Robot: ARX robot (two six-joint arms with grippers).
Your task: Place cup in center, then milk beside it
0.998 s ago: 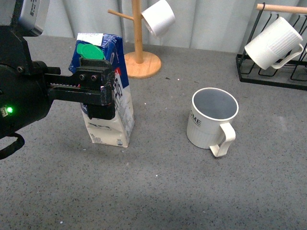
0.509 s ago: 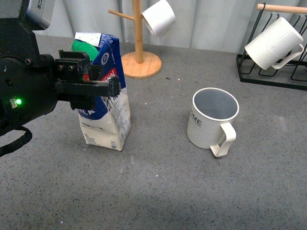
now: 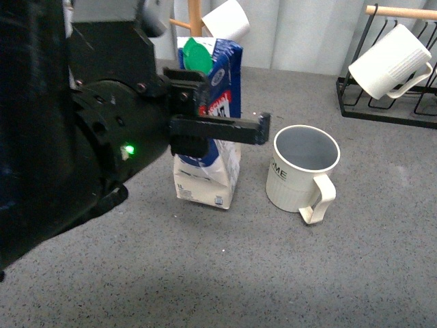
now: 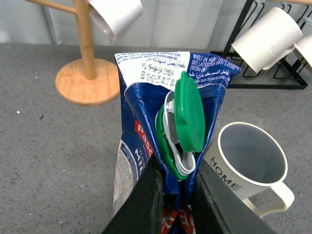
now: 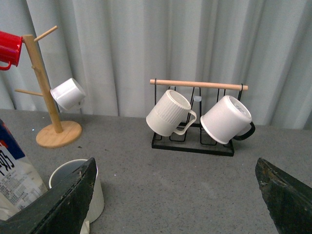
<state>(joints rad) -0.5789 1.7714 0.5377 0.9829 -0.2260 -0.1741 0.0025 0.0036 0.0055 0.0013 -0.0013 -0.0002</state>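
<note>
Left gripper [image 4: 177, 168] has its fingers clamped on the milk [image 3: 224, 82]: a tall gable-top carton, blue above, white below, with a red label and green cap, leaning slightly. It's just beside the cup [image 3: 300, 171] mid-table [image 3: 273, 273], on the side toward the left edge. Right gripper [image 5: 175, 165] hangs with its fingers wide apart.

Narrow gap between milk [image 3: 205, 179] and cup [image 3: 295, 174], open tabletop [image 3: 273, 273] in front, wooden mug tree [image 4: 87, 80] and black rack [image 3: 382, 117] behind.

Cup [image 4: 233, 179] reads "HOME", milk [image 4: 144, 105] "WHOLE MILK".
</note>
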